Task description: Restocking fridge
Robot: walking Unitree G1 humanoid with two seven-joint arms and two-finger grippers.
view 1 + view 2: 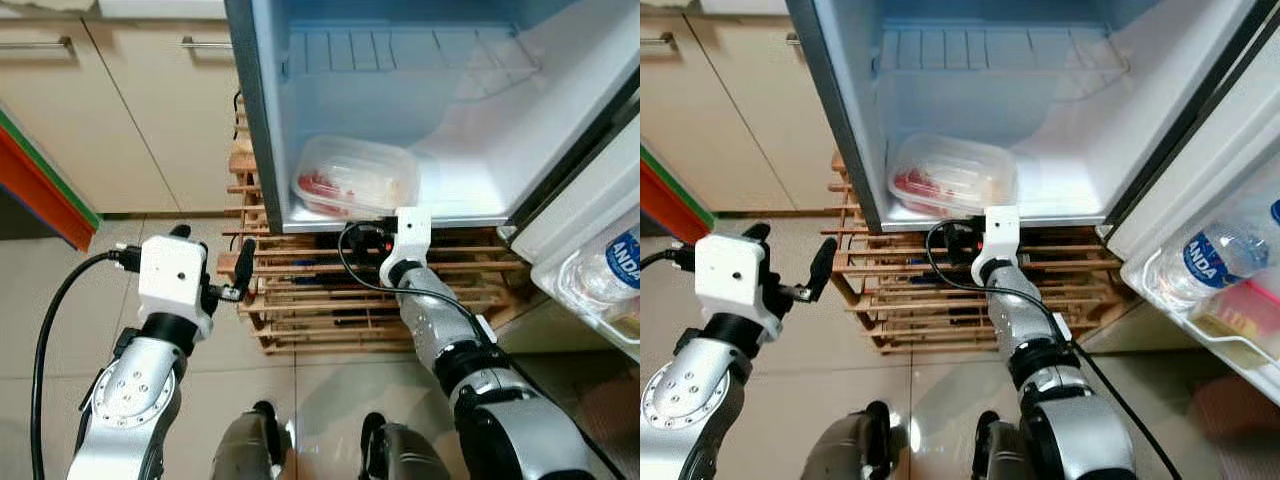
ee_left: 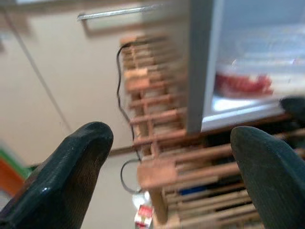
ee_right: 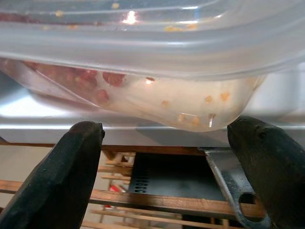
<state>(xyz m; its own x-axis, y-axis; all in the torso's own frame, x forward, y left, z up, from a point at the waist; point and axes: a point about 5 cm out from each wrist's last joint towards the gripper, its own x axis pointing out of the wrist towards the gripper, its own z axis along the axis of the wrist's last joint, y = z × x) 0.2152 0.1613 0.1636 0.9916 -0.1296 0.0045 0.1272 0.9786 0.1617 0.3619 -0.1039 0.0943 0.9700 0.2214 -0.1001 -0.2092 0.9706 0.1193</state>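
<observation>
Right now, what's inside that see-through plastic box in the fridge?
Inside the clear lidded plastic container on the white fridge floor, red food pieces lie at one end and pale creamy food at the other. The cloudy lid blurs what exactly they are.

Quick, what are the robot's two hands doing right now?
Left gripper: open, holding nothing.
Right gripper: open, just below the clear plastic food container, not gripping it.

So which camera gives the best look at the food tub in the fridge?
The right wrist view: the tub is close up, contents sharp. Both eye views show it whole but small on the fridge floor; the left wrist view blurs it.
</observation>
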